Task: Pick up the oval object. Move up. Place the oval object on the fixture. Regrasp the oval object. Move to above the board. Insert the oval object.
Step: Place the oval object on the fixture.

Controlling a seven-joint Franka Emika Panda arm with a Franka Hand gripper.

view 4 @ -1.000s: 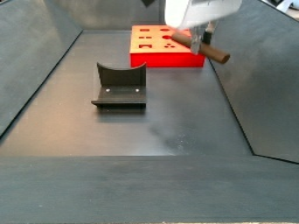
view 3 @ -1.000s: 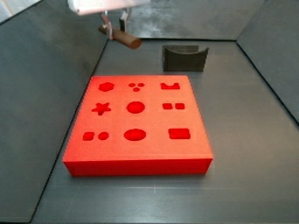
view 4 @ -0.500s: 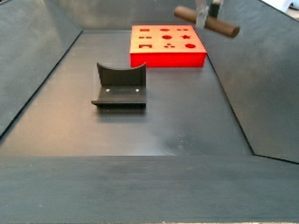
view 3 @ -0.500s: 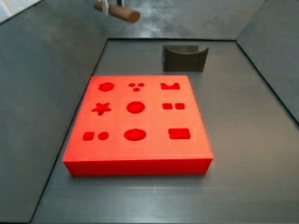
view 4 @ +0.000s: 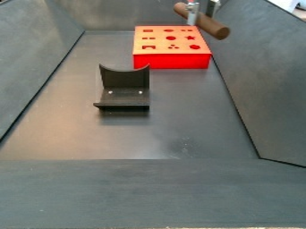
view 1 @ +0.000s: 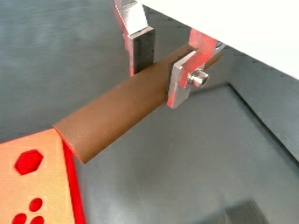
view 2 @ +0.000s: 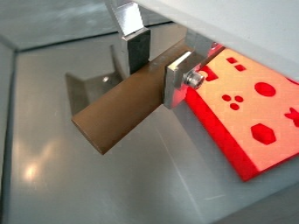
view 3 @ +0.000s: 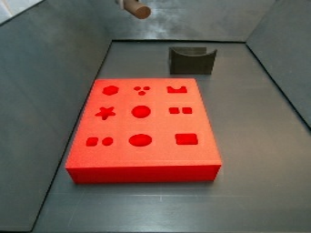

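Gripper (view 1: pixel 163 63) clamps the peg (view 1: pixel 117 118) between its two silver fingers (view 1: pixel 184 77); both wrist views show the plates pressed against the peg's sides near the middle, the rest of the brown rod sticking out well past them. Same grasp in a wrist view at gripper (view 2: pixel 158 66), peg (view 2: pixel 121 112).

Peg is held high in the air, clear of everything below. In a side view only its tip (view 3: pixel 137 9) shows at the top edge of frame; the gripper body is out of frame there. In a side view the peg (view 4: pixel 201 19) lies tilted, one end lower, with a thin sliver of finger crossing it at the frame's top.

Board (view 3: pixel 142 127) lies flat on the worktop (view 3: pixel 261 164), red-orange, with shaped holes in its top face: circles, star, squares, rectangle, oval. All holes look unfilled. Board also visible in a side view (view 4: pixel 171 46) and at the edge of both wrist views (view 1: pixel 30 188) (view 2: pixel 251 109).

Fixture (view 3: pixel 192 60) stands on the worktop beyond the board's far edge, apart from it, notch upward and unoccupied. In a side view the fixture (view 4: pixel 122 89) sits nearer the camera than the board.
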